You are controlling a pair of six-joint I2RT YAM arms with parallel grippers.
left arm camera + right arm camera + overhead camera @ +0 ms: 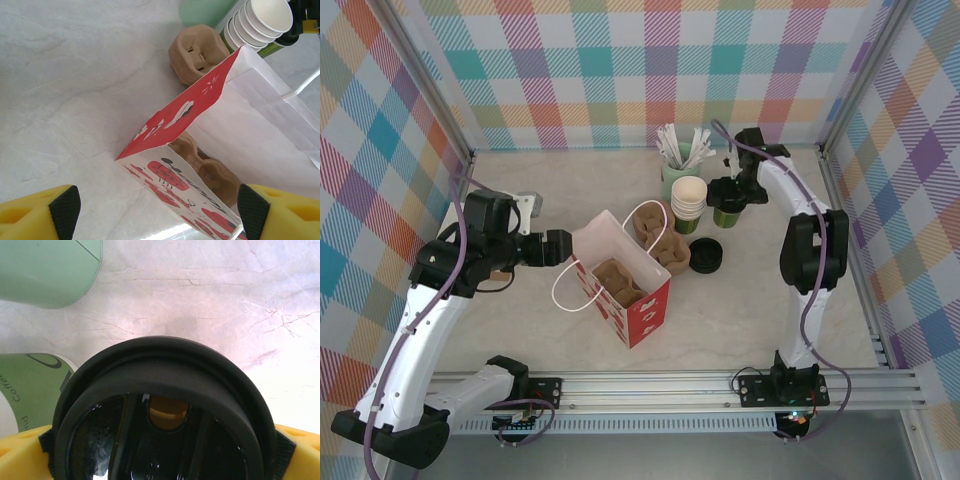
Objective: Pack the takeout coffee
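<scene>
Black lid (160,370) between wide-spread pads of right gripper (160,450), grip impossible to tell, near far edge of table (770,300), left gripper (159,207) open-jawed beside paper bag (250,125).

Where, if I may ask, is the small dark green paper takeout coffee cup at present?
Top view: the cup stands back right, under the right gripper, beside the stack of lidless green cups.

Left arm (430,300) is stretched out high, left gripper (159,210) aimed sideways, fingers spread wide. Right arm (810,240) has its elbow up, right gripper (162,450) pointing straight down, jaws wide apart too.
</scene>
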